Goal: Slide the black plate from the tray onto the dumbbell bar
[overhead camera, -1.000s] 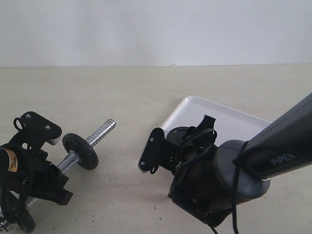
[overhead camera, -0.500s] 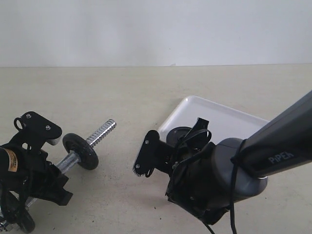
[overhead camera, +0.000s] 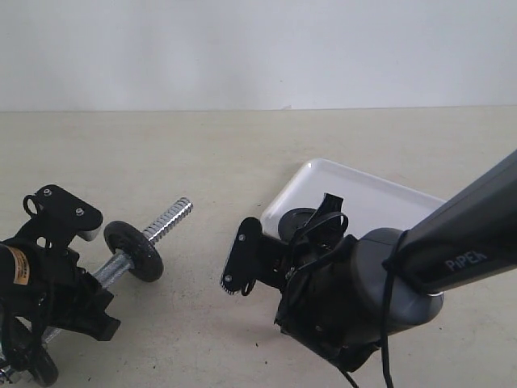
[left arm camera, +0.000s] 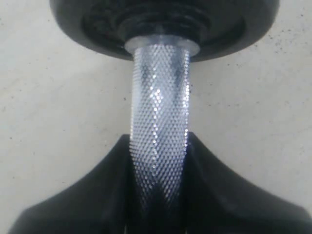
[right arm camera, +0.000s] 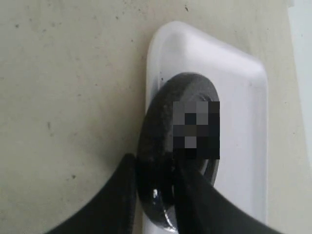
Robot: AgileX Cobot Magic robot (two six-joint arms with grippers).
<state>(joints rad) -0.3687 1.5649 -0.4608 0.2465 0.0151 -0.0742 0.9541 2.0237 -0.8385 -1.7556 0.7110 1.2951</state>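
Since a second ago my right gripper [right arm camera: 153,163] has edged a little toward the left side of the exterior view, while the left arm and what it carries have not shifted. I see the black plate [right arm camera: 156,146] at the near corner of the tray [overhead camera: 380,198], tipped up on its edge against the low white rim rather than lying flat. The right wrist view shows the two dark jaws of the right gripper narrowed onto it, one against each face, so I read that as a pinch on the plate. My left gripper [left arm camera: 158,139] is clamped around the knurled middle of the dumbbell bar [overhead camera: 166,217], with the chrome rod running straight out between the jaws. That bar is held at a slant, its coarse threaded end pointing up and across toward the tray, well apart from the plate. One black disc [overhead camera: 133,250] already sits on the bar, between the left gripper and the bare thread. Everything rests on a pale beige tabletop [overhead camera: 202,162], matte and flecked with small dark specks. Behind it stands a plain off-white wall [overhead camera: 242,48], meeting the table along a straight line.
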